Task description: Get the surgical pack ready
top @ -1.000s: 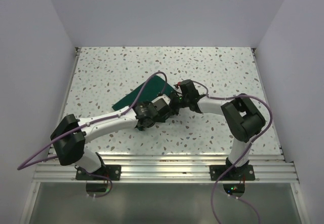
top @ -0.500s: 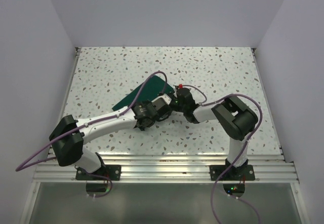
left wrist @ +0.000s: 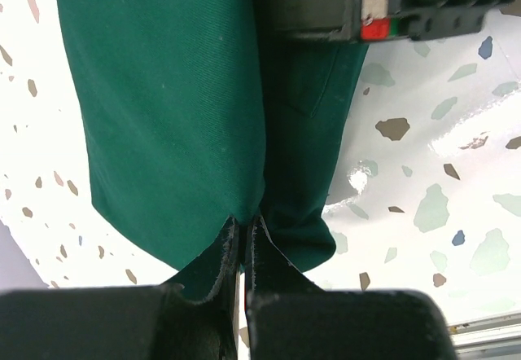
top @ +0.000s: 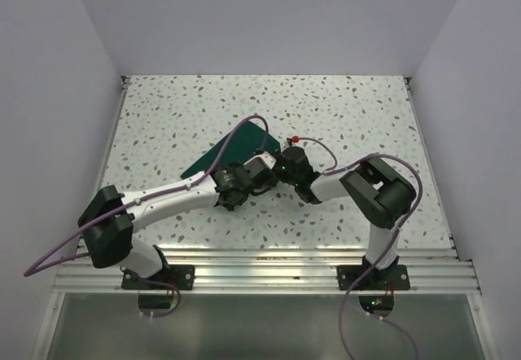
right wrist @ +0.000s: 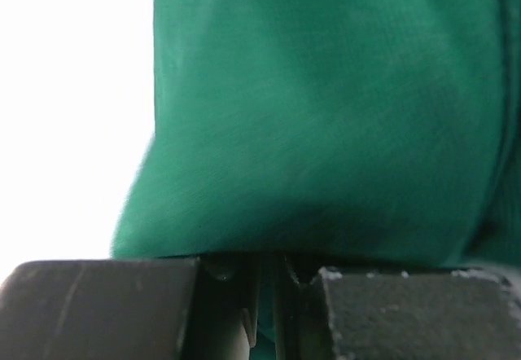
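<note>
The left pincer (left wrist: 244, 226) pinches the dark green drape (left wrist: 163, 91), and the right pincer (right wrist: 262, 272) seemingly pinches it too.

surgical pack (top: 234, 148) on table (top: 350, 107), middle, left gripper (left wrist: 246, 225) beside right gripper (right wrist: 262, 267), both at its right end

Speckled table (top: 163, 107) — dark green drape (top: 248, 142) lying near centre.
</note>
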`<state>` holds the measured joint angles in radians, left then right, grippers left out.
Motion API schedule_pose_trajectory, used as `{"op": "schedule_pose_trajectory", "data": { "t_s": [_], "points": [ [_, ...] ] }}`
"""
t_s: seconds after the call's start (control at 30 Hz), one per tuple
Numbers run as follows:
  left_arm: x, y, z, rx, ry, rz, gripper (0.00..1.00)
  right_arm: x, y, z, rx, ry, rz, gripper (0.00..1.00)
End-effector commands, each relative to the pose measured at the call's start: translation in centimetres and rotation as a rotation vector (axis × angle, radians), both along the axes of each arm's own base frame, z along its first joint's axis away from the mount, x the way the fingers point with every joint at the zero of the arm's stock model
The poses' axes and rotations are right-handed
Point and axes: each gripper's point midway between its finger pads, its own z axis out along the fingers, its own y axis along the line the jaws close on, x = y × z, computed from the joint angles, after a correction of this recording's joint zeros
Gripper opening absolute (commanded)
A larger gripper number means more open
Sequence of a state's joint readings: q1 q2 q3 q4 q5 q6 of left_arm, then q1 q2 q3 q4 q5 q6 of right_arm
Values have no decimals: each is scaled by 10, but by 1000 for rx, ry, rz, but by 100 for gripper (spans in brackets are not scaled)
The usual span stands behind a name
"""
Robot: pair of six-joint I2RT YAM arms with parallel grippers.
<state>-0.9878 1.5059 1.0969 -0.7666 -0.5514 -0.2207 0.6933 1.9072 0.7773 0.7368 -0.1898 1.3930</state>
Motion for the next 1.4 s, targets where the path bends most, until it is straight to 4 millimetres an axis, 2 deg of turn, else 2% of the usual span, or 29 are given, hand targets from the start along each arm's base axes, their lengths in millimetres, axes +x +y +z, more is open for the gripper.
{"op": "schedule_pose_trajectory", "data": {
  "t_s": [0.0, 0.13, 0.3, 0.33, 0.43, 0.57, 0.67, 0.83, 0.87, 0.9, 0.97, 1.0, 1.03, 1.07, 1.1, 1.2, 1.23, 1.27, 1.33, 1.37],
  "points": [
    [0, -6, 14, -67, -37, -16, 0, 3, -21, 9, -125, -76, -21, 11],
    [-1, -5, 15, -73, -31, -20, 0, -6, -33, -1, -176, -69, -27, 10],
    [-5, -4, 11, -78, -19, -26, 0, 16, -23, 6, -172, -144, -47, 2],
    [-6, -3, 10, -74, -17, -26, 0, 22, -25, 0, -201, -145, -68, 2],
    [-7, -2, 8, -72, -13, -25, 0, 34, -23, 0, -234, -175, -74, 0],
    [-8, -1, 6, -75, -12, -23, 0, 44, -22, 8, -229, -220, -77, 0],
    [-11, -1, 2, -86, 0, -25, 0, 53, -28, 18, -214, -244, -86, 0],
    [-18, 2, -12, -98, 32, -17, 0, 62, -40, 18, -170, -248, -80, 0],
    [-20, 3, -16, -101, 38, -18, 0, 58, -38, 10, -154, -223, -43, 0],
    [-21, 2, -17, -108, 39, -15, 0, 58, -37, 13, -135, -233, -32, 0],
    [-22, 1, -19, -116, 47, -17, 0, 47, -39, 6, -137, -212, -11, 0],
    [-23, 1, -20, -118, 53, -19, 2, 40, -39, 10, -130, -203, 13, 0],
    [-24, -1, -18, -129, 55, -23, 8, 31, -43, 5, -137, -184, 27, 0],
    [-25, -3, -18, -142, 62, -28, 19, 26, -46, 7, -144, -183, 43, 0],
    [-26, -5, -17, -155, 64, -33, 24, 15, -47, 16, -149, -178, 72, 0],
    [-27, -10, -4, -212, 52, -41, 40, -19, -61, 8, -231, -110, 171, 0],
    [-27, -13, 4, -241, 42, -44, 43, -31, -62, 21, -226, -120, 213, 0],
    [-26, -18, 12, -270, 33, -51, 46, -38, -68, 23, -262, -137, 243, 0],
    [-24, -21, 25, -305, 17, -52, 48, -57, -82, 28, -329, -108, 288, 0],
    [-19, -23, 34, -331, 3, -44, 48, -65, -93, 22, -386, -89, 317, 0]
  ]
}}
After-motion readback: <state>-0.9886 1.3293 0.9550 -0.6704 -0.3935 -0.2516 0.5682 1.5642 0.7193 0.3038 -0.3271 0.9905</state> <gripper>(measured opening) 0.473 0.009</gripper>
